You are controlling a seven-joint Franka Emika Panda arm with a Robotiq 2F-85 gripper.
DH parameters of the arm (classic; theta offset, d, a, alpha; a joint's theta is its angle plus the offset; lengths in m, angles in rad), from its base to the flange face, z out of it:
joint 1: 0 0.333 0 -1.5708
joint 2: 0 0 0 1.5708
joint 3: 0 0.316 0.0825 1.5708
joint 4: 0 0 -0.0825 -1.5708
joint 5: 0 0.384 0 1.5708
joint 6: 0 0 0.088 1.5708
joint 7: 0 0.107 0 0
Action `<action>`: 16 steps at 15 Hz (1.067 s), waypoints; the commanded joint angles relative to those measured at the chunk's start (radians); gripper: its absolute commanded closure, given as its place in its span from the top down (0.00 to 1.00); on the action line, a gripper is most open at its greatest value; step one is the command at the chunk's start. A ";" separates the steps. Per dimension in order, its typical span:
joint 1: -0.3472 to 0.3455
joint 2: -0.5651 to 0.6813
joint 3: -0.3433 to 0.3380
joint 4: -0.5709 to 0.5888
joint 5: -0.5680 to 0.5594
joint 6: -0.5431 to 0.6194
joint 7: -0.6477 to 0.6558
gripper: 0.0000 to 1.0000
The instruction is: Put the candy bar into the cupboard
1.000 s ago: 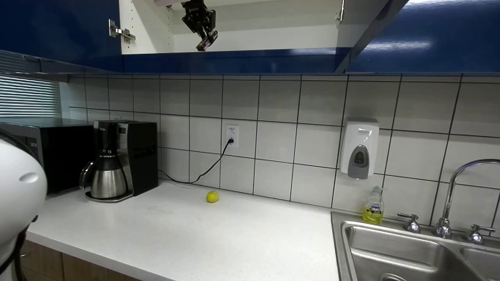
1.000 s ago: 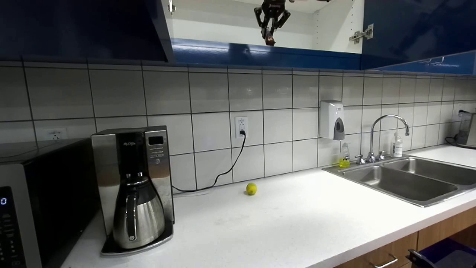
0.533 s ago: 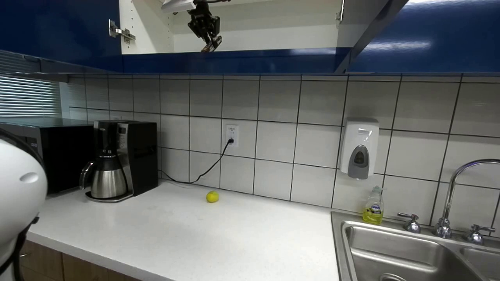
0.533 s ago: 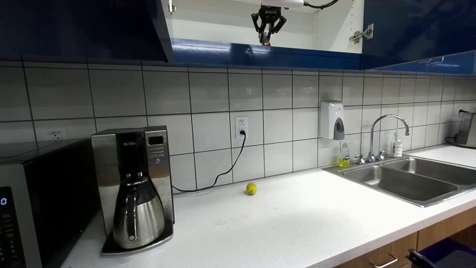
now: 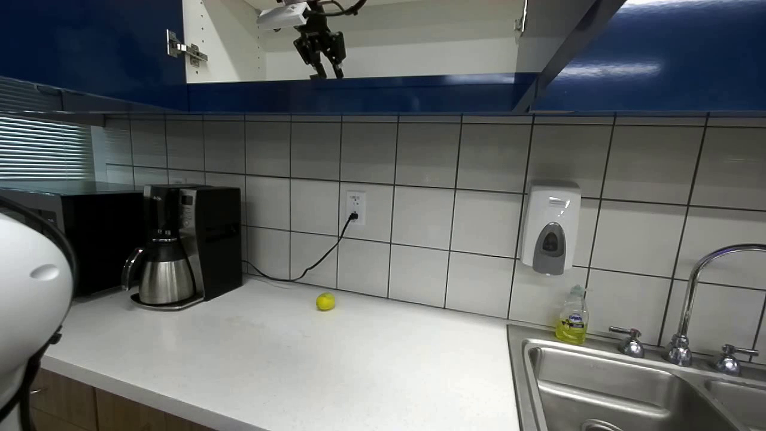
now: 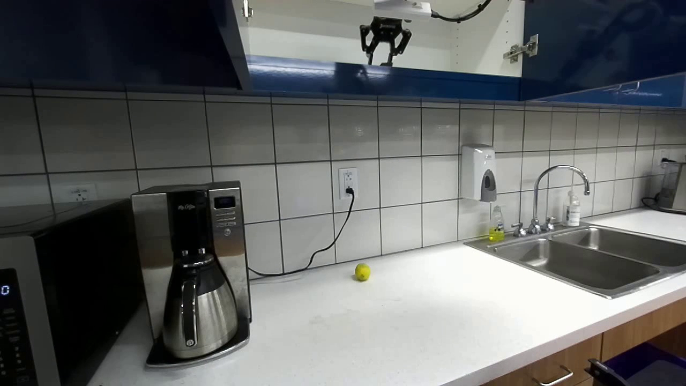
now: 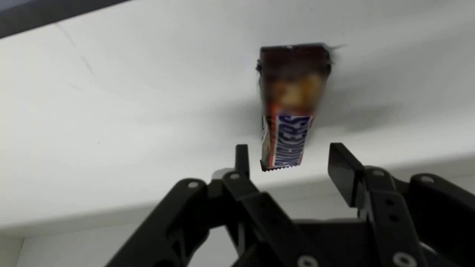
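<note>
Candy bar [image 7: 291, 111] in the cupboard [image 5: 389, 94]; gripper [image 6: 379, 61] spread.
Wrist view: bar against the white cupboard floor, upper part blurred; whether it lies quite flat, can't tell. Fingers [image 7: 343, 171] apart, a gap on either side of the wrapper's lower end. In both exterior views, gripper hangs inside the cupboard, tips near its blue lower edge. Below, on the white counter [image 5: 389, 359]: yellow ball [image 5: 325, 301], with coffee maker [image 5: 200, 242] well apart from it.
</note>
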 commanded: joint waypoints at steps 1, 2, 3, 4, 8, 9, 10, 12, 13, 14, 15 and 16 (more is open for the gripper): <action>0.001 0.014 -0.006 0.040 -0.013 -0.043 0.023 0.91; 0.001 0.007 -0.008 0.031 -0.010 -0.040 0.022 0.98; 0.001 -0.006 -0.009 0.016 -0.007 -0.034 0.021 1.00; 0.000 -0.014 -0.009 0.006 -0.003 -0.029 0.019 1.00; 0.003 -0.058 -0.005 -0.044 0.008 -0.005 0.024 1.00; 0.003 -0.074 -0.005 -0.062 0.012 0.004 0.022 1.00; 0.005 -0.093 -0.004 -0.083 0.015 0.012 0.021 1.00; 0.008 -0.142 -0.004 -0.140 0.026 0.031 0.017 1.00; 0.010 -0.170 -0.004 -0.175 0.034 0.045 0.015 1.00; 0.013 -0.195 -0.005 -0.204 0.036 0.055 0.016 1.00; 0.016 -0.225 -0.006 -0.240 0.036 0.068 0.019 1.00; 0.018 -0.256 -0.007 -0.277 0.039 0.080 0.018 1.00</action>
